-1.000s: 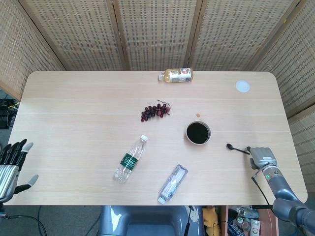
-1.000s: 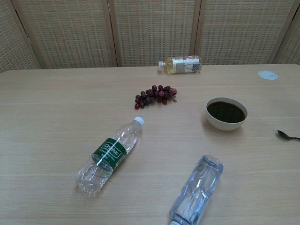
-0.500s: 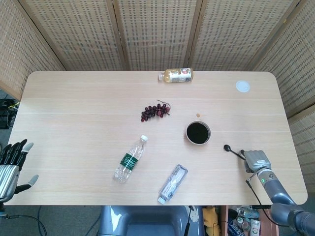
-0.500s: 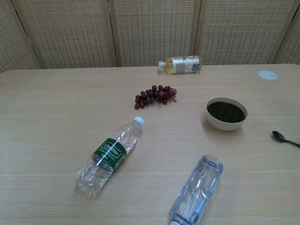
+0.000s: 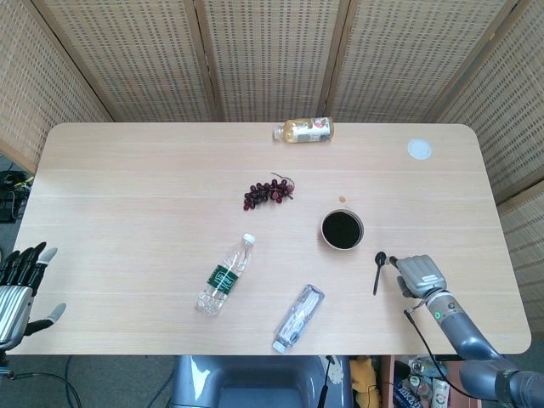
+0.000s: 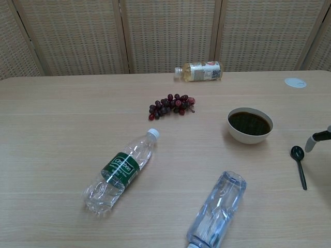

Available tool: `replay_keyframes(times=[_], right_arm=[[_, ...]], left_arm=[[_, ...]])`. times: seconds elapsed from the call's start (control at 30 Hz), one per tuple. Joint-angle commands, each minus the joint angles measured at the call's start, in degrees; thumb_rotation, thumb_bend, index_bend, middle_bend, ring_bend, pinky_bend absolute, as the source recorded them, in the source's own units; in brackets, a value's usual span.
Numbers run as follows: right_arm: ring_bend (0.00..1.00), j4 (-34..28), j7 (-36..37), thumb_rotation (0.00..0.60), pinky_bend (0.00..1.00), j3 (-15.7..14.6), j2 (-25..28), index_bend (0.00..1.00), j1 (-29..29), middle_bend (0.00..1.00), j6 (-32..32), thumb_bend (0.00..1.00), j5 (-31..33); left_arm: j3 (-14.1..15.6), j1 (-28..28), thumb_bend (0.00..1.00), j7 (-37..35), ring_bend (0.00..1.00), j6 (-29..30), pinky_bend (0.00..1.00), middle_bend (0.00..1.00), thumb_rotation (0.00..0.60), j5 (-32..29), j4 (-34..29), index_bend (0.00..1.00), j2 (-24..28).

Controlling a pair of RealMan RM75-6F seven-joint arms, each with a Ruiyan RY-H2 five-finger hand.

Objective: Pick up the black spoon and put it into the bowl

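The black spoon (image 5: 378, 272) lies flat on the table just right of and nearer than the bowl (image 5: 342, 229), its head toward the bowl and its handle pointing at the front edge. In the chest view the spoon (image 6: 298, 166) lies right of the white bowl (image 6: 250, 125), which is dark inside. My right hand (image 5: 419, 274) sits right beside the spoon, one fingertip (image 6: 312, 142) close to the spoon's head; the handle is free. How its other fingers lie is hidden. My left hand (image 5: 23, 285) hangs off the table's left front corner with fingers spread, holding nothing.
Two clear plastic bottles (image 5: 225, 275) (image 5: 298, 318) lie near the front middle. A bunch of dark grapes (image 5: 268, 192) lies at the centre, a yellow drink bottle (image 5: 303, 130) at the back edge, and a white disc (image 5: 419, 150) at the back right.
My right hand slid left toward the bowl. The spoon went with it and swung round, so its handle now points at the front edge instead of running under the hand.
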Motion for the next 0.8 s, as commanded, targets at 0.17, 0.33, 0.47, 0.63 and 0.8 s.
replay_keyframes(times=[0.17, 0.33, 0.47, 0.63, 0.8], right_arm=[[1.00, 1.89, -0.78, 0.600, 1.00, -0.09, -1.66, 0.26, 1.11, 0.98, -1.02, 0.82, 1.75], [1.00, 3.65, -1.01, 0.600, 1.00, -0.11, -2.96, 0.26, 1.69, 0.98, -1.55, 0.82, 2.89], [1.00, 6.11, -1.37, 0.600, 1.00, 0.01, -4.43, 0.26, 2.49, 0.98, -2.34, 0.82, 4.55], [1.00, 7.77, -1.55, 0.600, 1.00, -0.11, -5.30, 0.26, 2.98, 0.98, -2.97, 0.82, 5.71], [1.00, 9.28, -1.58, 0.600, 1.00, -0.27, -5.88, 0.26, 3.29, 0.98, -3.53, 0.82, 6.61]], left_arm=[[0.06, 0.06, 0.26, -0.37, 0.00, -0.08, 0.00, 0.00, 0.600, -0.20, 0.42, 0.00, -0.06], [0.17, 0.19, 0.26, -0.72, 0.00, -0.10, 0.00, 0.00, 0.600, -0.33, 0.80, 0.00, -0.17], [0.21, 0.30, 0.26, -1.10, 0.00, -0.14, 0.00, 0.00, 0.600, -0.55, 1.21, 0.00, -0.27], [0.22, 0.32, 0.26, -1.24, 0.00, -0.09, 0.00, 0.00, 0.600, -0.53, 1.41, 0.00, -0.38], [0.23, 0.34, 0.26, -1.25, 0.00, -0.12, 0.00, 0.00, 0.600, -0.57, 1.48, 0.00, -0.38]])
